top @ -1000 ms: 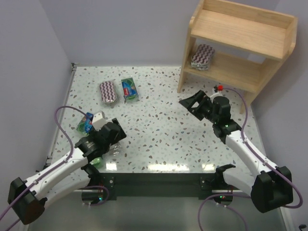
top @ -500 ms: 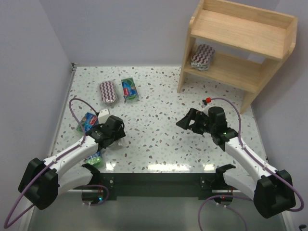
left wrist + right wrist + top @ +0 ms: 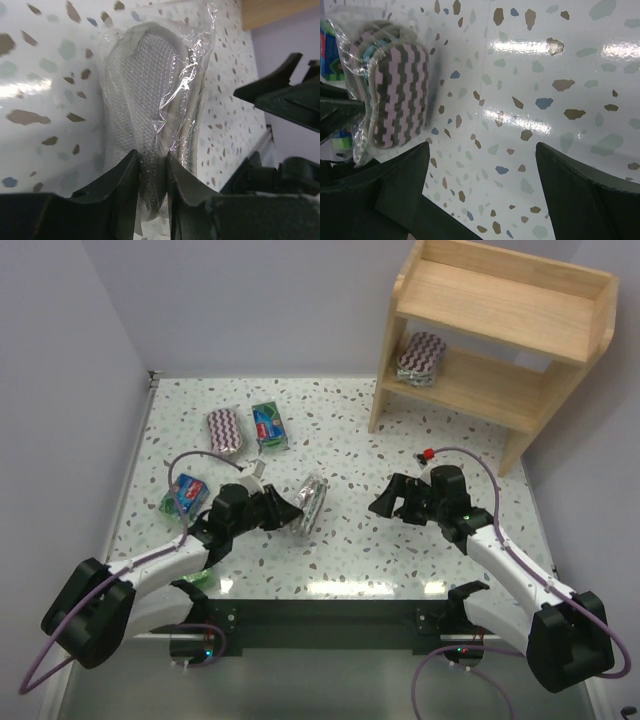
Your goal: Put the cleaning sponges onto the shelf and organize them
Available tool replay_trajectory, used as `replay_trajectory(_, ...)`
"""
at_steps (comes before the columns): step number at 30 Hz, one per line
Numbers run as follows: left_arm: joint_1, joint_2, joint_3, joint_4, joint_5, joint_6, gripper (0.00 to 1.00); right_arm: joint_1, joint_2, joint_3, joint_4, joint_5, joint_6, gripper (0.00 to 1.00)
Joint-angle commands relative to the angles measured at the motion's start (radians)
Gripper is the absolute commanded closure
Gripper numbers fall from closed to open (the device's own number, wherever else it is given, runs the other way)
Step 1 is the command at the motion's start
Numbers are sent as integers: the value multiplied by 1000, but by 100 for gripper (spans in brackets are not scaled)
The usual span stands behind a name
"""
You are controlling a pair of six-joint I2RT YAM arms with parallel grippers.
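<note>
Over the past second the left gripper (image 3: 293,512) has been swung from the 9 o'clock edge of the table (image 3: 340,440) toward its centre, and the right gripper (image 3: 383,499) has been drawn back from the shelf (image 3: 500,310). A green pack (image 3: 188,494) is seen lying beside the left arm at 9 o'clock. At 11 o'clock, a second striped pack (image 3: 225,430) and a second green pack (image 3: 269,426) are laid side by side, just apart. Near the centre, a striped oval pack (image 3: 312,502) is held on edge, pinched between the left gripper's fingers (image 3: 120,187). At its 3 o'clock, the right gripper is seen facing it, fingers spread wide with nothing between them. At 1 o'clock, a third striped pack (image 3: 422,358) is seen on the shelf's lower tier.
</note>
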Motion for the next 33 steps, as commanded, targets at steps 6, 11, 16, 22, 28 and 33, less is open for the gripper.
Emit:
replay_trajectory(6, -29, 330, -190, 889, 305, -319, 71, 2, 17, 92, -143, 108, -111, 11)
replay_trajectory(11, -31, 443, -202, 949, 249, -341, 69, 17, 61, 115, -146, 54, -151, 16)
replay_trajectory(16, -58, 382, -112, 618, 95, -234, 36, 109, 123, 133, -137, 73, -161, 18)
replay_trajectory(22, -127, 217, 55, -50, -275, -105, 18, 143, 166, 136, -114, 68, -168, 18)
replay_trajectory(28, -127, 233, 92, -194, -384, -74, 20, 169, 219, 161, -99, 67, -169, 18)
replay_trajectory(33, -129, 264, 118, -285, -424, -46, 25, 187, 258, 172, -63, 53, -160, 18)
